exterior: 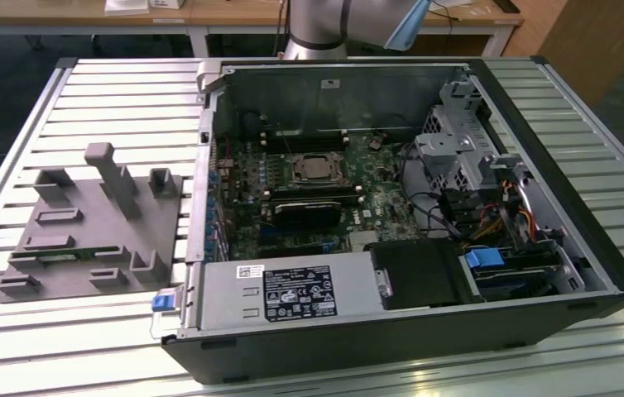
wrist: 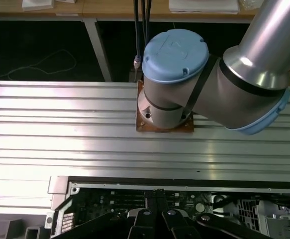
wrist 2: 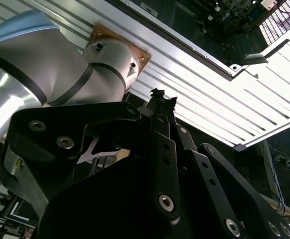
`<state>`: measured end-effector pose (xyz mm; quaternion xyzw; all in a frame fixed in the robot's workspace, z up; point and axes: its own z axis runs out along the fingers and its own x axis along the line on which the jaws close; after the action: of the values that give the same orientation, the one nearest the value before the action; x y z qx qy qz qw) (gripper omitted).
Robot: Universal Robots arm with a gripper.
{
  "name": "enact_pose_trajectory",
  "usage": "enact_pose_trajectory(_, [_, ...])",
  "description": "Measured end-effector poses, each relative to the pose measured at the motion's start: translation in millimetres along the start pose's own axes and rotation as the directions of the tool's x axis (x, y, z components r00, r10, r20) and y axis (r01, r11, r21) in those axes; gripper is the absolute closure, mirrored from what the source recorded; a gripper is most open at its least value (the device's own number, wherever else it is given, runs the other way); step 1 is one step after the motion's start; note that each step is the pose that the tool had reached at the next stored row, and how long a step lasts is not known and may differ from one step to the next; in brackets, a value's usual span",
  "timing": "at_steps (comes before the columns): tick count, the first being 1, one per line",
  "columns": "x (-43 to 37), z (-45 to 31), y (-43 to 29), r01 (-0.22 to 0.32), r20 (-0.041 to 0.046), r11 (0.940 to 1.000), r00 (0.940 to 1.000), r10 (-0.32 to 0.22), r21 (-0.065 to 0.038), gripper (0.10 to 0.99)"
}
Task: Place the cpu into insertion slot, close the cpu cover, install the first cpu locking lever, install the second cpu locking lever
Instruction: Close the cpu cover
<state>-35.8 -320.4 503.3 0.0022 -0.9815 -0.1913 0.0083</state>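
In the exterior view the open computer case (exterior: 400,215) lies on a slatted metal table. The cpu (exterior: 314,168), a dull silver square, sits in the insertion slot (exterior: 289,169) on the motherboard. A silvery frame surrounds it; I cannot tell the cpu cover from the slot's rim, nor how the locking levers stand. My gripper (wrist 2: 163,97) is shut with nothing between its black fingers. It is held high near the arm's base (wrist: 169,79). In the first wrist view the gripper (wrist: 157,193) points down over the case's far edge.
A larger black block (exterior: 306,213) sits just in front of the slot. A labelled power supply (exterior: 279,289) and a drive cage (exterior: 456,153) with cables stand inside the case. A grey parts fixture (exterior: 91,223) lies at the exterior view's left. Wooden desks stand behind the table.
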Motion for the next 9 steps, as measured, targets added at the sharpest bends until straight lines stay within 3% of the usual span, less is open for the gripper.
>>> enact_pose_trajectory(2, [-0.1, 2.4, -1.0, 0.0, 0.0, 1.0, 1.0, 0.0, 0.004, 0.984])
enact_pose_trajectory(3, [-0.2, 15.9, -6.5, -0.001, 0.0, 0.9971, 1.0, 0.001, 0.077, 0.984])
enact_pose_trajectory(4, [-0.3, 16.2, -6.6, -0.002, -0.0001, 0.9932, 1.0, 0.002, 0.116, 0.984])
enact_pose_trajectory(6, [-0.3, 16.7, -6.7, -0.002, -0.0001, 0.9902, 1.0, 0.002, 0.14, 0.984])
enact_pose_trajectory(9, [-0.4, 19.3, -7.8, -0.003, -0.0001, 0.9884, 1.0, 0.003, 0.152, 0.984])
